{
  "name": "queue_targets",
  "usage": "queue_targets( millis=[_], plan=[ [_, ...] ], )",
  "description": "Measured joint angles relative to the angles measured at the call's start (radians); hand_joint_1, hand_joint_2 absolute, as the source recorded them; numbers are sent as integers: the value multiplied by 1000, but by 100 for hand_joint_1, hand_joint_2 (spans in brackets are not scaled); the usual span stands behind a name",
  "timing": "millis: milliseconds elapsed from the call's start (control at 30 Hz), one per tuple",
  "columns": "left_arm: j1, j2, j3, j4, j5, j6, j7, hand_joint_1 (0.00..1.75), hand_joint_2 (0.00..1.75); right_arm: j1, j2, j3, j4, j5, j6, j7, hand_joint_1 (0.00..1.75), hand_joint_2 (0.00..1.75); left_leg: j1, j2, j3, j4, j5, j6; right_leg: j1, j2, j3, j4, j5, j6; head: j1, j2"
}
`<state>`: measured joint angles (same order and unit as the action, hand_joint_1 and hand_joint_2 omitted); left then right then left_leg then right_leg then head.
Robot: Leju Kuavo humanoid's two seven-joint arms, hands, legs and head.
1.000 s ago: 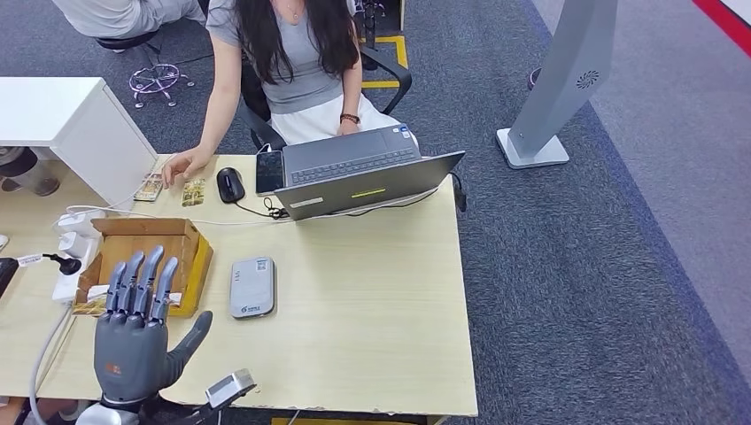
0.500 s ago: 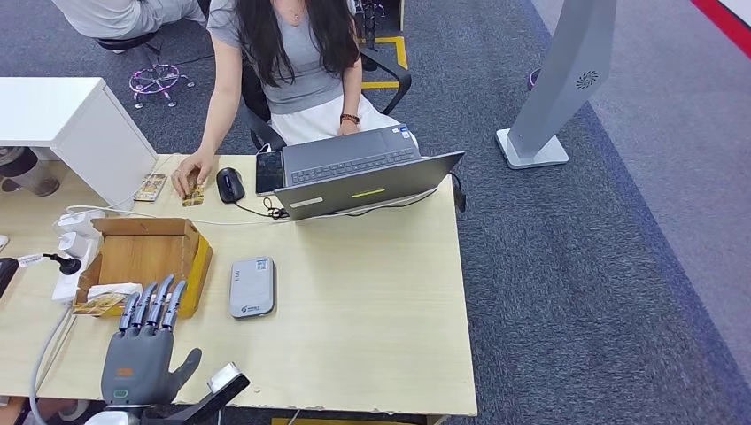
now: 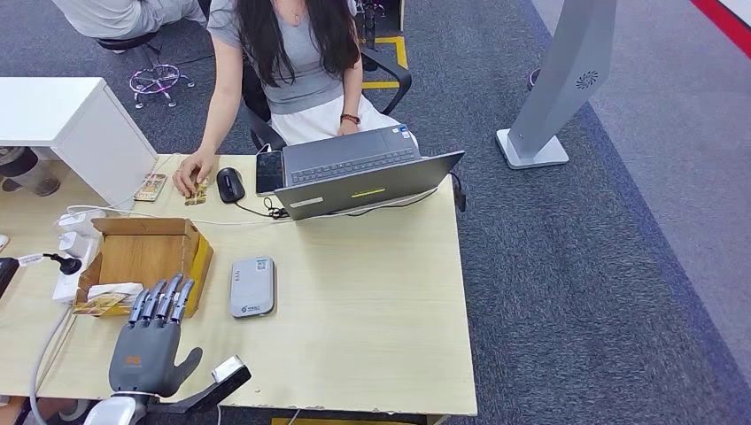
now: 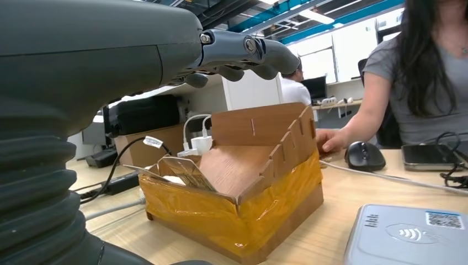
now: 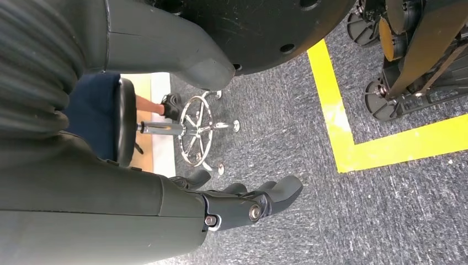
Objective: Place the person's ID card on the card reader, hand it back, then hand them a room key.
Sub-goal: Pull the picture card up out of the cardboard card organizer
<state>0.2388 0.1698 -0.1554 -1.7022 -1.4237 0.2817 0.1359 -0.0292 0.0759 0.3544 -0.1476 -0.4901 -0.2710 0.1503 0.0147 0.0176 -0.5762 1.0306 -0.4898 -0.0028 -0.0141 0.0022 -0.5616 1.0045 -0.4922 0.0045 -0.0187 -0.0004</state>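
ID card (image 3: pixel 194 190) lies under the person's hand (image 3: pixel 188 174) at the desk's far edge, well apart from the left hand (image 3: pixel 150 343), which is empty with fingers extended.

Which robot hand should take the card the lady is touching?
Probably the left robot hand: it hovers open over the table near the box, same side as the card. The right robot hand hangs down by the floor.
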Motion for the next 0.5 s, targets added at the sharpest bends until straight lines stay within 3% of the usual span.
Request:
queue_targets(
  millis=[500],
  plan=[
    [-149, -3, 81, 192, 13, -38, 8, 0, 175, -3, -3, 11, 0, 24, 11, 11, 0, 175, 0, -1, 0, 0, 1, 0, 0, 0, 0, 0, 0, 0, 0, 0]
  ],
)
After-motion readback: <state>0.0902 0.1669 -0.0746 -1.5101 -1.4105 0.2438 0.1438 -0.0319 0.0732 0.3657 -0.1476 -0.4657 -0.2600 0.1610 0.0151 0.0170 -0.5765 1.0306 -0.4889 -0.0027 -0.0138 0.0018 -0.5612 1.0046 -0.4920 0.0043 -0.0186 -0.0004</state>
